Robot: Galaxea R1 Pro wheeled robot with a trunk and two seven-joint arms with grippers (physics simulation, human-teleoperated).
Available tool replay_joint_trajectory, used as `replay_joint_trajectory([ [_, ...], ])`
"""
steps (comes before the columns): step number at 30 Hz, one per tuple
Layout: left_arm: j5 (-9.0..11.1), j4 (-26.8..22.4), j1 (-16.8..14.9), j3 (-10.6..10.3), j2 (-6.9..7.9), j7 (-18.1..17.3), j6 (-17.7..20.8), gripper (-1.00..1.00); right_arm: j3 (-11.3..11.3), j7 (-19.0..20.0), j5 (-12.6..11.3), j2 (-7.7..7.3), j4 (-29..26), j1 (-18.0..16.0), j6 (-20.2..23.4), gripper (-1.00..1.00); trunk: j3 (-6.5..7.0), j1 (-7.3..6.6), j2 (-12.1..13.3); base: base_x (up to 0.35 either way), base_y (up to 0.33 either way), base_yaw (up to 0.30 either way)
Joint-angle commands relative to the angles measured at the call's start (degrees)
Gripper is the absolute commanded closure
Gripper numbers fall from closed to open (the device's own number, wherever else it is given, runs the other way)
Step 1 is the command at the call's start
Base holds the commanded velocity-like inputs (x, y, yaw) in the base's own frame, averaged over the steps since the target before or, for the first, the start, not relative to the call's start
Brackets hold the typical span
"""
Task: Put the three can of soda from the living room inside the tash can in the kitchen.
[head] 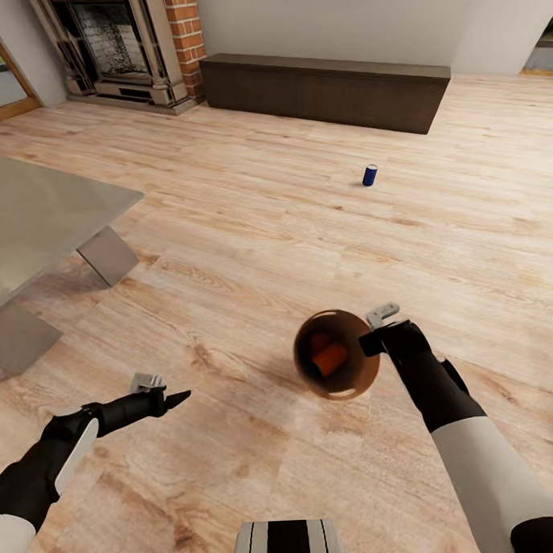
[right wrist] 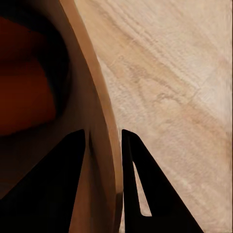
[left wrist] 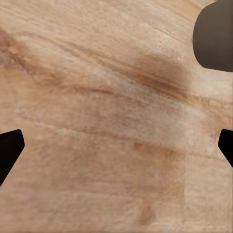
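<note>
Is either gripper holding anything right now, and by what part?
The right gripper pinches the trash can by its rim wall; the left gripper is open and empty.

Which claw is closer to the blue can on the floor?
Right. The right claw grips the bin's rim, below the blue can. The left claw hangs farther off.

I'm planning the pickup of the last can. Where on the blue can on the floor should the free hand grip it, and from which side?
Grip the blue can across its round side wall, about mid-height, fingers either side. It stands upright on bare wooden floor, nothing beside it, so the open left gripper could probably come in level from the robot's side. The right gripper is clamped on the bin rim.
</note>
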Motion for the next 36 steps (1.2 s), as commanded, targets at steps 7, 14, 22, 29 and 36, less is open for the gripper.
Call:
replay_joint_trajectory([
  [7,1.0,1.4,1.0,1.6,-2.25,2.3,-2.2,-1.00,0.8,-1.6,2.6,1.59,-0.9,2.4,-0.6,1.00,0.01,-0.01,0.0,0.000,0.000,0.000],
  [14,0.9,0.3,6.6,3.7,-7.10,13.2,-4.0,-1.00,-2.8,-5.1,-18.2,2.76,-12.2,14.1,-8.3,1.00,0.01,-0.01,0.0,0.000,0.000,0.000],
  [22,1.0,0.0,6.8,3.6,-7.32,17.8,-4.1,-1.00,-4.6,-5.2,-18.1,2.81,-19.6,17.4,-8.4,1.00,0.67,-0.09,0.0,0.000,0.000,0.000],
  [29,0.9,0.1,6.8,3.6,-7.33,21.1,-4.1,-1.00,-4.7,-5.2,-18.1,2.70,-20.3,17.7,-8.4,1.00,2.22,-0.27,0.1,0.000,0.000,0.000],
  [36,0.9,0.0,6.8,3.6,-7.33,21.8,-4.1,-1.00,-4.7,-5.2,-18.0,2.66,-22.0,18.2,-8.4,1.00,3.77,-0.45,0.2,0.000,0.000,0.000],
])
